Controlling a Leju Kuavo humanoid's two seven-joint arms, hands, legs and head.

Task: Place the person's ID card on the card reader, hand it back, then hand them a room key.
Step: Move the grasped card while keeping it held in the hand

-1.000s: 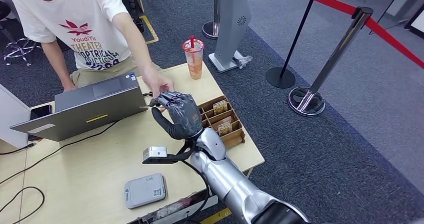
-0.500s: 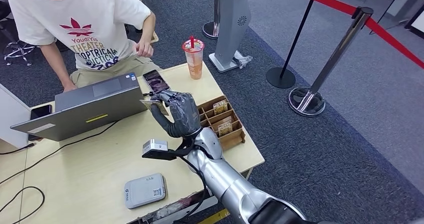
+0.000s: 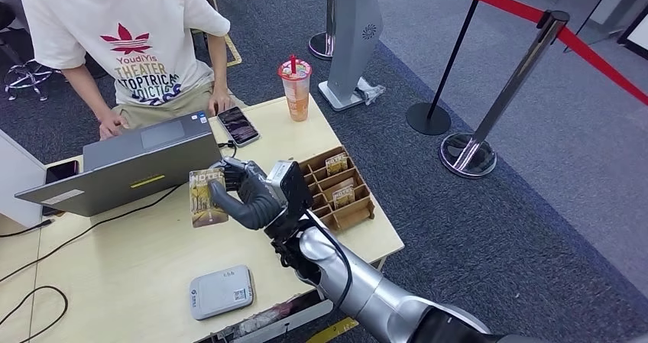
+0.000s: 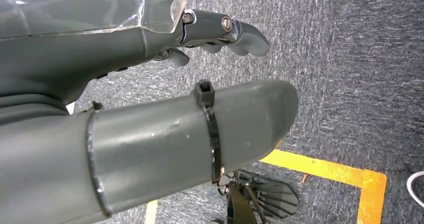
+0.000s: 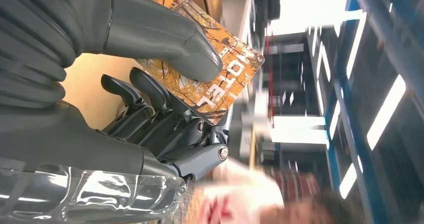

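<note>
One card (image 3: 206, 199) is held in the right hand (image 3: 256, 192), at frame centre-left of the head view, above the counter (image 3: 122, 274). Printing on the card: orange and brown autumn-tree artwork with white capitals reading "HOTEL", clearest in the right wrist view (image 5: 215, 82).

Right arm: silver forearm enters from the lower right of the head view and rises toward centre; the hand is turned so the card's printed face points toward the camera. Thumb lies across the printed face; the dark fingers (image 5: 150, 97) curl against the card's back. So the card is pinched between thumb and fingers, with its far corner sticking out past them. Grasp reads as firm contact on both faces.

Left hand (image 4: 150, 84): seen in the left wrist view over grey carpet and a yellow floor line. Fingers loosely extended, apart from the thumb, nothing between them.

Other writing: person's white T-shirt (image 3: 126, 33) at upper left carries a red leaf logo with "YoudiYis THEATER"; lower lines only partly legible. Grey card reader (image 3: 221, 290) at lower left of the counter bears small markings, too small to read. Wooden tray (image 3: 340, 186) just right of the hand holds more orange-printed cards. Laptop (image 3: 130, 163), phone (image 3: 238, 124) and lidded drink cup (image 3: 296, 88) sit further back.
</note>
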